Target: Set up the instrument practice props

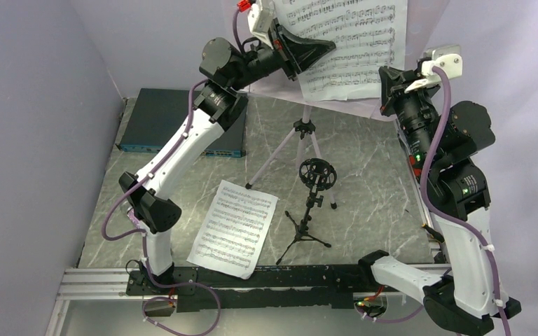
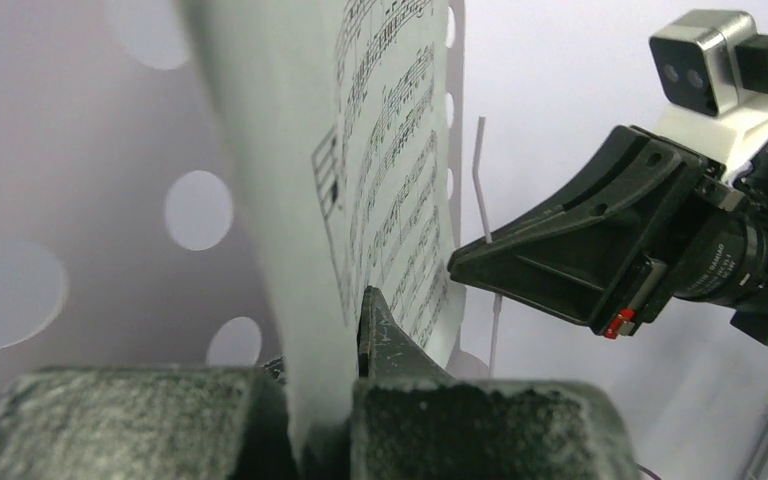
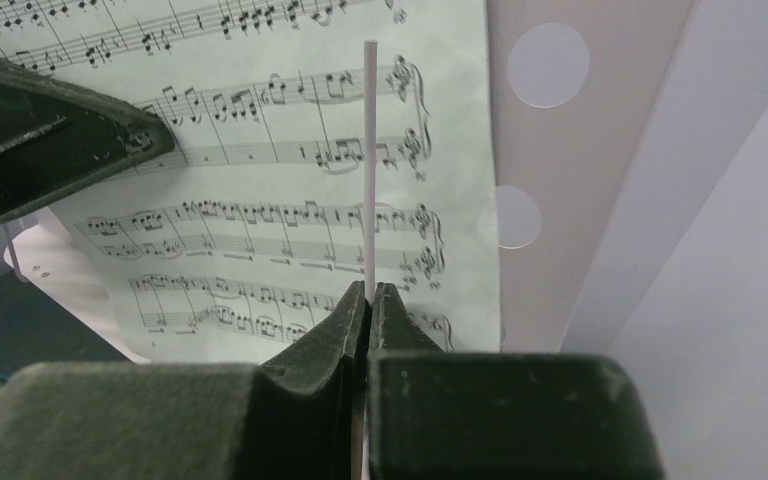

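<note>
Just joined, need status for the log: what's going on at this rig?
The left hand is pinching a sheet-music page up at the lilac music stand, while the right hand is shut on a thin white wire in front of that page. The second page lies flat on the table beside the upright black mic stand, whose holder ring is empty. No microphone is in view.

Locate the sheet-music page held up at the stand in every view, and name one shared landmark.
Top external: sheet-music page at top centre, against the music stand.
Left wrist: centre, edge-on, pinched by the left gripper.
Right wrist: upper left and centre, behind the thin white wire.
Shared landmark: the left gripper, a black wedge elsewhere.
</note>
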Robot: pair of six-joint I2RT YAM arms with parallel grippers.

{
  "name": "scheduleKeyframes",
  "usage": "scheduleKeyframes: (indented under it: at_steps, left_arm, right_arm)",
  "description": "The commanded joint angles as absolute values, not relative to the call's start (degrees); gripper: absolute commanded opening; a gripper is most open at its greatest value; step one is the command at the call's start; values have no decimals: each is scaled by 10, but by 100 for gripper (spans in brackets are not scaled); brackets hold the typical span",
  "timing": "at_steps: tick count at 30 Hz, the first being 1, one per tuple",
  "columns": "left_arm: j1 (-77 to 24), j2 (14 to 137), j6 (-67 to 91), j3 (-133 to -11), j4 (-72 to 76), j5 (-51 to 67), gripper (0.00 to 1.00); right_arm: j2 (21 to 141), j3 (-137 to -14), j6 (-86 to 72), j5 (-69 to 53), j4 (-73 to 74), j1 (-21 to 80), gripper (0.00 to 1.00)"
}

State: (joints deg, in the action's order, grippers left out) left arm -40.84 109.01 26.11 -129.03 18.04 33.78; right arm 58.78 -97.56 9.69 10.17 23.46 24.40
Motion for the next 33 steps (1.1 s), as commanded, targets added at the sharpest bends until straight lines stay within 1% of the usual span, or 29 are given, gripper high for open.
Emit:
scheduleKeyframes:
  at_steps: [1, 8, 12, 15, 20, 28, 32, 33]
  left_arm:
    - [-421, 1088, 235, -1306, 190, 371, 3]
    - [-431, 1097, 228, -1321, 184, 415, 3]
    - [-433, 1099, 232, -1321, 179, 416, 3]
    - [-433, 1097, 230, -1316, 168, 402, 6]
    - [-434, 1087, 227, -1294, 173, 396, 19]
    - [-433, 1078, 222, -1277, 173, 388, 24]
    - [-433, 1074, 218, -1271, 173, 384, 25]
    - [-433, 1073, 218, -1270, 171, 384, 25]
  right_arm:
    - [598, -991, 98, 58, 221, 247, 0]
    - [606, -997, 90, 52, 225, 247, 0]
    - [612, -1004, 81, 45, 228, 247, 0]
    - [613, -1004, 75, 39, 228, 247, 0]
    - [619, -1008, 68, 37, 231, 247, 0]
    - [614, -1003, 63, 43, 231, 247, 0]
    - [603, -992, 57, 46, 224, 247, 10]
    - [600, -988, 57, 45, 222, 247, 17]
